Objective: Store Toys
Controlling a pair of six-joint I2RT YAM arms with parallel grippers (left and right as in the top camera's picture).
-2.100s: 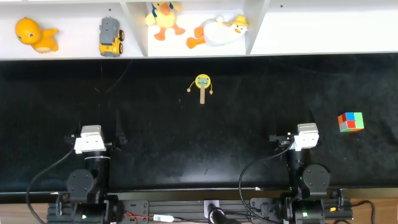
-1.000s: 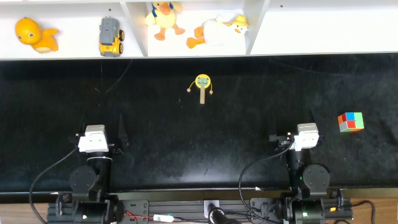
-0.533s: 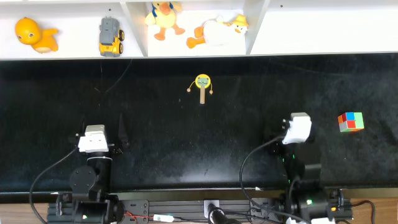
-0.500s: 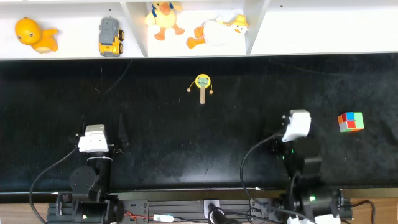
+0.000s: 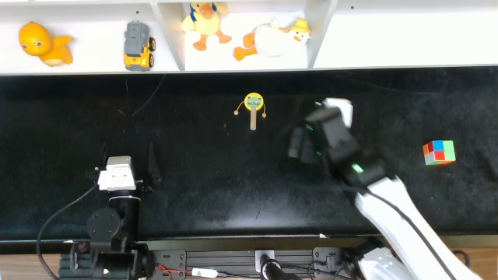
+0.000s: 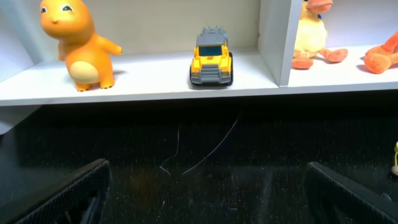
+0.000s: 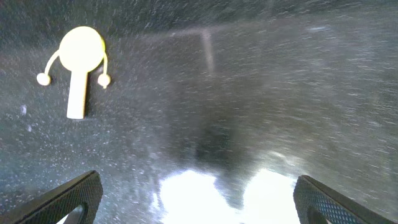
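A small yellow rattle drum (image 5: 253, 109) with a wooden handle lies on the black table (image 5: 194, 148), below the middle shelf bay. It also appears in the right wrist view as the rattle drum (image 7: 80, 66), ahead of and to one side of my open, empty right gripper (image 7: 198, 179). In the top view the right gripper (image 5: 300, 145) hovers just right of the rattle, not touching it. A multicoloured cube (image 5: 438, 152) sits at the far right. My left gripper (image 6: 206, 165) is open and empty, low near its base, facing the shelf.
A white shelf (image 5: 389, 47) along the back holds an orange figure (image 5: 44, 43), a yellow truck (image 5: 138, 45), a yellow duck plush (image 5: 206, 22) and a white duck plush (image 5: 272, 39). Its right bay holds nothing. The left arm's wrist (image 5: 117, 175) stays near the front edge.
My right arm has swung from its rest spot at the front right up and leftward to the table's middle, close to the rattle. The left arm barely shifted.
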